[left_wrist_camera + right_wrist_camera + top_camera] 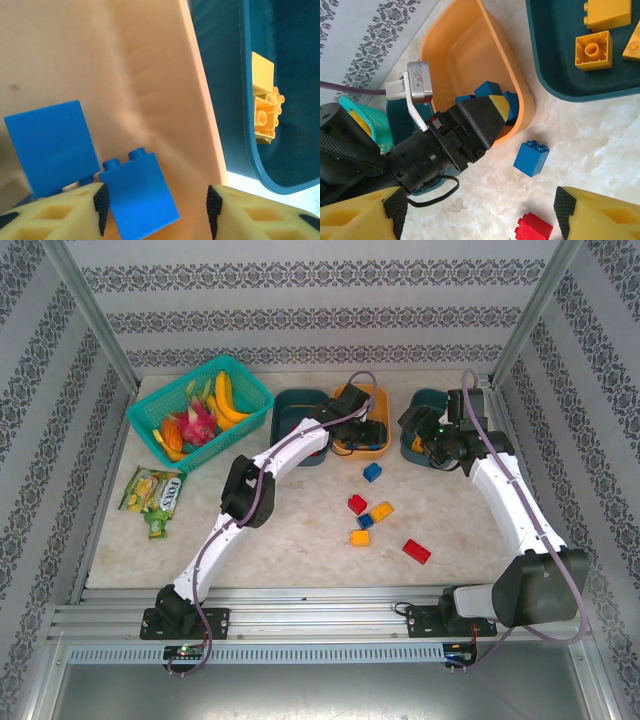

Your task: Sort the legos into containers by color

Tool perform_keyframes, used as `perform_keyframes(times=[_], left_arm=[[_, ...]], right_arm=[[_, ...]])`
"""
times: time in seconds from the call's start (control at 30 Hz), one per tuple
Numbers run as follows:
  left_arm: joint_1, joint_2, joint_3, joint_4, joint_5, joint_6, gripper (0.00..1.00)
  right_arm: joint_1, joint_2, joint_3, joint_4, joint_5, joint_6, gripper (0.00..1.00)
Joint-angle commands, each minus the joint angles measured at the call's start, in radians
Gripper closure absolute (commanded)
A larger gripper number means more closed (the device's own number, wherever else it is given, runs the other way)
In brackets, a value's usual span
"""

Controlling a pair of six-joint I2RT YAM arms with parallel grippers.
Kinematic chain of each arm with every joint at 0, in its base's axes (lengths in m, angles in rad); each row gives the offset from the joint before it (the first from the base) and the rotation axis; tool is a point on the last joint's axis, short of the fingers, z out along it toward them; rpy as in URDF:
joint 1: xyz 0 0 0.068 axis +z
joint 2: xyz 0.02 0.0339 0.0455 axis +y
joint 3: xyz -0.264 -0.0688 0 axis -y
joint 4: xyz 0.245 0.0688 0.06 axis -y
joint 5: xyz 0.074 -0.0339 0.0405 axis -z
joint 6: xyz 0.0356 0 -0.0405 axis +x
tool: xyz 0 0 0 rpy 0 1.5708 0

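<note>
L hand (157, 206) apart over orange tub (125, 60) w/ blue bricks (50, 145); R hand (480, 207) apart.

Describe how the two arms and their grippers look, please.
Both arms have white links and black joints: the left arm, the right arm. A thin purple cable runs along each. The left gripper and the right gripper have yellow fingers with black ribbed pads.

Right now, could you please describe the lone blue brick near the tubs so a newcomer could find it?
Find the shallow orange plastic tub, middle of the three at the back. In front of its near rim, on the marble tabletop, lies a small blue studded plastic brick. It sits alone, whereas the other loose blue brick is crowded by a red brick and yellow-orange bricks.
</note>
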Motion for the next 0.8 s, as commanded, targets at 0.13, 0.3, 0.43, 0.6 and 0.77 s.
perform_keyframes(times=[0.13,0.3,0.43,0.6,0.77], left_arm=[[0.001,-0.098,0.033,-0.043,-0.017,0.0,0.36],[-0.006,-0.244,-0.022,-0.105,-0.11,-0.033,0.33],[-0.012,-0.398,-0.154,-0.131,-0.177,-0.085,0.32],[-0.018,-0.614,-0.408,-0.147,-0.217,-0.159,0.32],[-0.034,-0.813,-0.704,-0.153,-0.245,-0.303,0.31]], right_arm=[[0.011,-0.034,0.066,-0.089,0.03,-0.057,0.22],[0.053,-0.078,0.117,-0.188,0.081,-0.125,0.23],[0.089,-0.141,0.121,-0.254,0.114,-0.159,0.22],[0.144,-0.217,0.128,-0.358,0.14,-0.199,0.23],[0.232,-0.26,0.123,-0.442,0.16,-0.236,0.23]])
